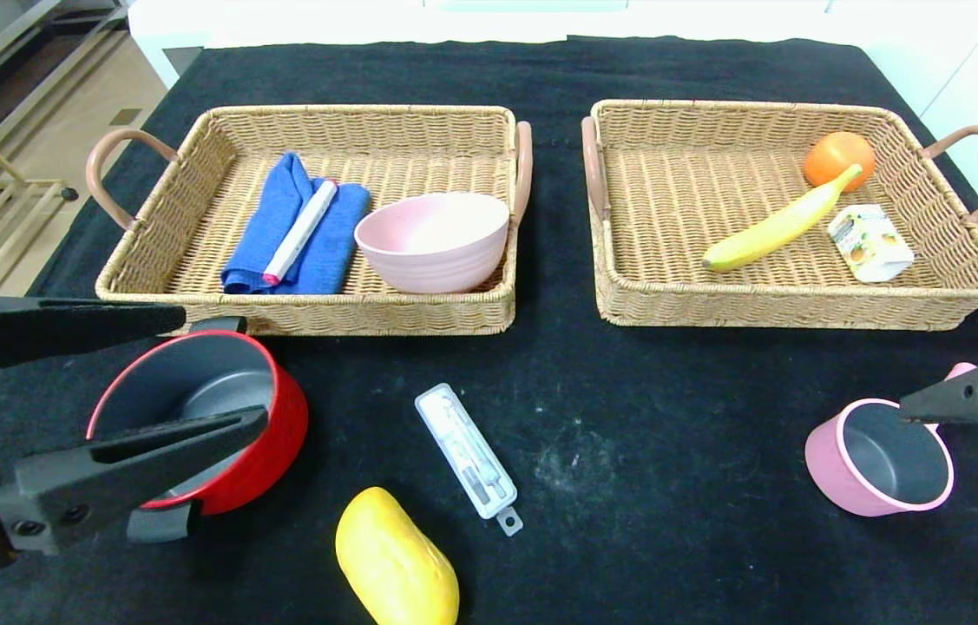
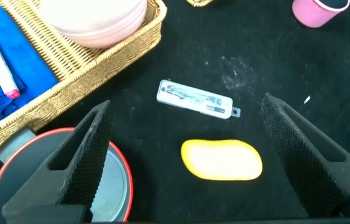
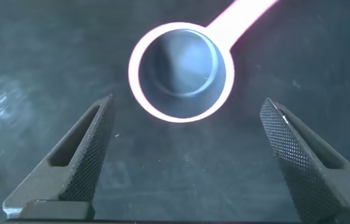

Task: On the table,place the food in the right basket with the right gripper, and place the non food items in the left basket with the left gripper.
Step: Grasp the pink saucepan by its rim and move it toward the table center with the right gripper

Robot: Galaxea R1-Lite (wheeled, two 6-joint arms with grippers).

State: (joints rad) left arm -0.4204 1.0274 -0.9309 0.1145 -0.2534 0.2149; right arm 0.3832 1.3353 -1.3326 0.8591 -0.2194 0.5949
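Two tan wicker baskets on black-clothed desk (image 1: pixel 558 365). Left basket (image 1: pixel 193 269): pink bowl (image 1: pixel 432 239). Right basket (image 1: pixel 627 295): banana (image 1: pixel 775 227), round orange (image 1: pixel 836 158), carton (image 1: pixel 870 243). Loose: red pot (image 1: pixel 280 417), oval yellow fruit (image 1: pixel 397 560), slim white case (image 1: pixel 467 451), pink saucepan (image 1: pixel 879 458). Left pincer (image 1: pixel 219 371), right pincer (image 3: pixel 184 152) both released, empty.

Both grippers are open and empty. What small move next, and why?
Probably move the right gripper onto the pink saucepan: its open fingers already hang near the saucepan, which sits on the table before the right basket.
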